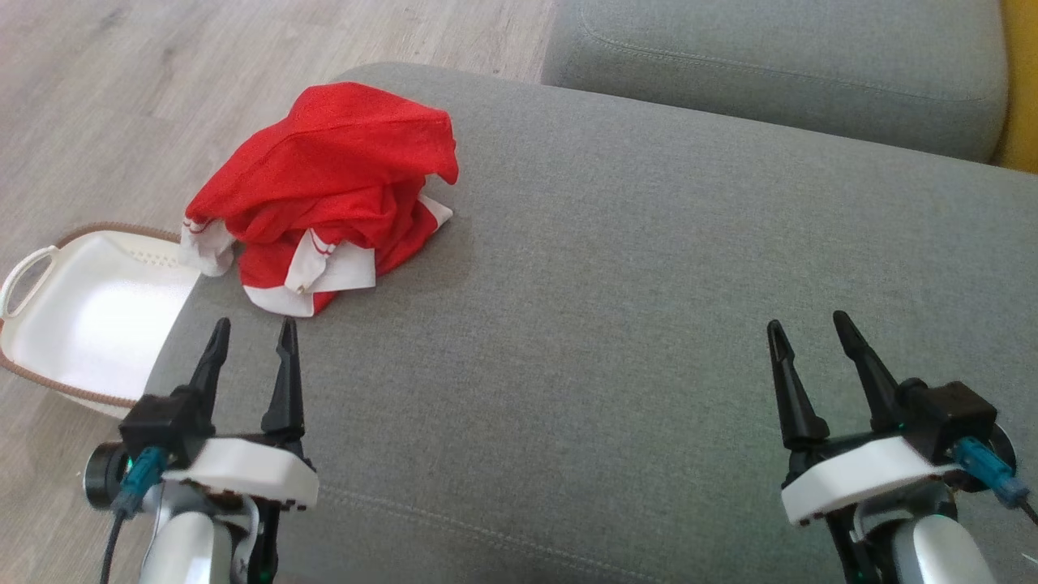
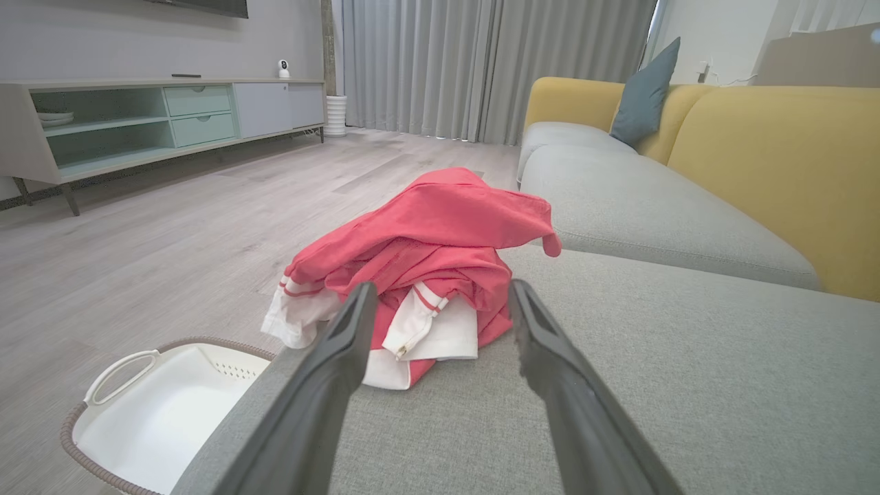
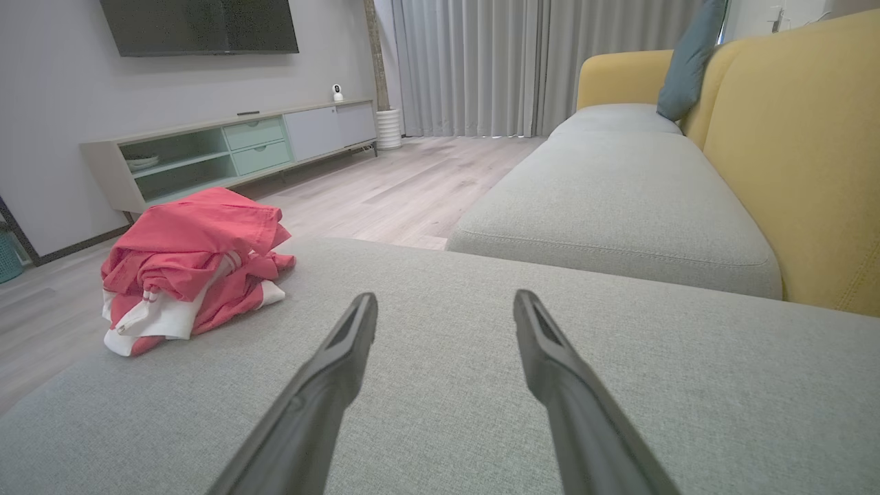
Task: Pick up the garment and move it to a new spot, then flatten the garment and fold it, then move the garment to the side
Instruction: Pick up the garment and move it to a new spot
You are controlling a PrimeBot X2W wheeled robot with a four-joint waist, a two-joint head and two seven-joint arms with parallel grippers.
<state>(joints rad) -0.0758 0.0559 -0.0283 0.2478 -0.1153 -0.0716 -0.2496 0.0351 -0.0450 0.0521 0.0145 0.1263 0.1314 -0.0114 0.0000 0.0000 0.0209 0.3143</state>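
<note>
Red garment with white trim, crumpled in a loose heap on the grey sofa seat. Toward 10 o'clock in the head view, hard against the seat's left edge, one white cuff drooping over that edge. Not flattened, not folded.

Just past the same edge, at 9 o'clock, a white basket with a brown woven rim and a looped handle, standing on the pale wood floor.

Left end effector at 7 o'clock, fingers spread apart and holding nothing. Tips aimed toward 12 o'clock, just short of the heap's near white hem, not touching the cloth. In the left wrist view, the heap dead centre, framed between the two dark fingers, with the basket at 8 o'clock.

Right end effector at 4 o'clock, fingers likewise apart and empty, over bare grey fabric and well apart from the garment. In the right wrist view, the heap off at 9 o'clock, nothing but seat fabric between the fingers.

Beyond the seat, at 1 o'clock in the head view, a second grey cushion. Behind it in the left wrist view, a yellow backrest at 3 o'clock with a blue-grey pillow leaning against it. Low cabinet at 10 o'clock, grey curtains at 12 o'clock.
</note>
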